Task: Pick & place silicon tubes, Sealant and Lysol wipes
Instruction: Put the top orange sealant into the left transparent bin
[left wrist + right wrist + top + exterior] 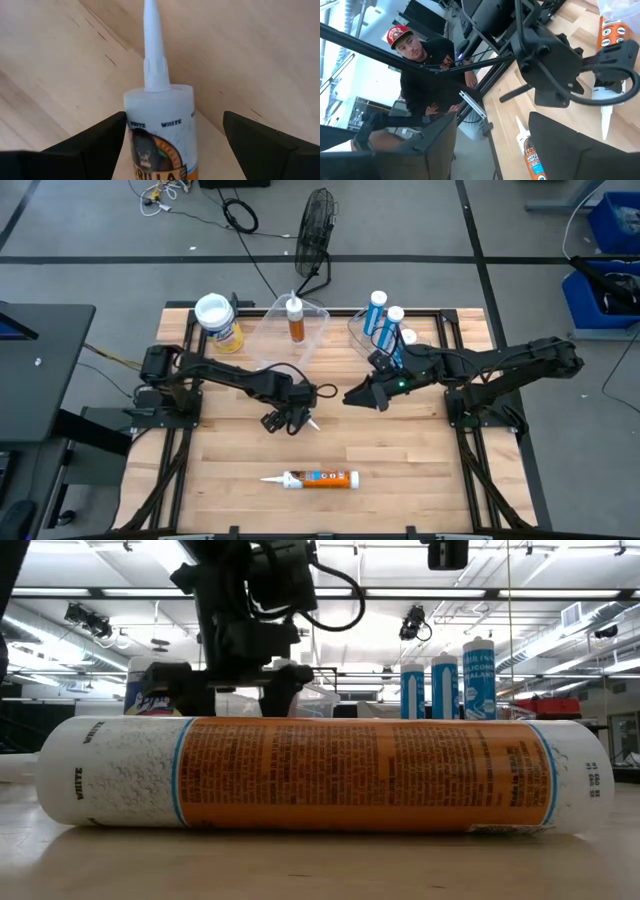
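A white and orange sealant tube [160,130] seems to lie on the table, nozzle [313,423] toward the near right. My left gripper [288,420] is low over it and open, one finger on each side [174,125], with bare table showing between the tube and one finger. A second such tube [315,478] lies on its side near the front edge. A third [294,320] stands in a clear bin. The yellow Lysol wipes [218,320] stand at the back left. My right gripper [352,396] hangs open and empty right of centre.
Three blue silicone tubes [385,320] stand in a clear bin at the back right, close behind my right arm. A person [420,75] is beyond the table's front left corner. A fan [318,230] stands on the floor behind the table. Bare wood lies between the two arms and the front tube.
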